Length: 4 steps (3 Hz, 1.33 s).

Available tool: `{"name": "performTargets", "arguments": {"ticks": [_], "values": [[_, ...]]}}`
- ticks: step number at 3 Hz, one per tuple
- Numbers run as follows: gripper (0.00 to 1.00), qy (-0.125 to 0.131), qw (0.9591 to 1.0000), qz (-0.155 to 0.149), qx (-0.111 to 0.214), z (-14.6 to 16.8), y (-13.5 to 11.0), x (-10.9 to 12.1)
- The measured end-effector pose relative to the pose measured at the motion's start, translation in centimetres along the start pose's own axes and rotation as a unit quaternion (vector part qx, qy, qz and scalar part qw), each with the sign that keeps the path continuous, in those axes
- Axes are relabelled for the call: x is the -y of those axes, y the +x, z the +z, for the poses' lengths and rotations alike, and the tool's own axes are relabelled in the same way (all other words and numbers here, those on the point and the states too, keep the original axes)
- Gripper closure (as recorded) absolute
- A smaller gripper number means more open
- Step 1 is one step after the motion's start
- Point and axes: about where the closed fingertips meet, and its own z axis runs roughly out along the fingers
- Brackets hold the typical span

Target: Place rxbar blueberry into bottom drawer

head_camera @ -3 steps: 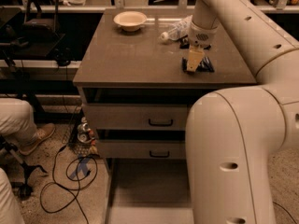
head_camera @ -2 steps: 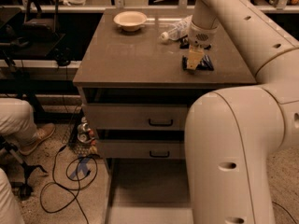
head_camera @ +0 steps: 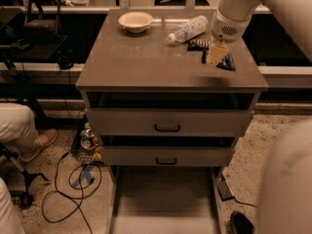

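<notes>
View: one camera, high, off the bench (head_camera: 146, 65) front edge.
Facing: down and rearward.
Range: near; whole top shows.
Arm: gripper (head_camera: 216, 53) near the right edge.

The cream gripper (head_camera: 216, 53) holds the dark blue rxbar blueberry (head_camera: 228, 62) over the grey-brown tabletop (head_camera: 136, 57). The bottom drawer (head_camera: 163, 199) is plain grey-beige; the 2 upper drawers (head_camera: 126, 122) carry black handles (head_camera: 167, 127); the bowl (head_camera: 135, 21) is cream.

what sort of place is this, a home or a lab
Likely a lab or workshop: a drawer cabinet, loose cables on the speckled floor, a person's leg at left. The pincer holds the rxbar blueberry over its top.
</notes>
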Motion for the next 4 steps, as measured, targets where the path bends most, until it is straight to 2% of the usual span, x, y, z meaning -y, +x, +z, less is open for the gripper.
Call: {"name": "performTargets", "arguments": {"ticks": [1,2,3,4], "values": [[1.00,-0.005,0.9987,0.047,0.022,-4.4,2.4,-7.4],[1.00,-0.088,0.9926,0.074,0.038,-0.6,3.6,-13.4],[1.00,-0.088,0.9927,0.074,0.038,-0.6,3.6,-13.4],[1.00,-0.106,0.9897,0.090,0.032,2.0,4.3,-14.1]]}}
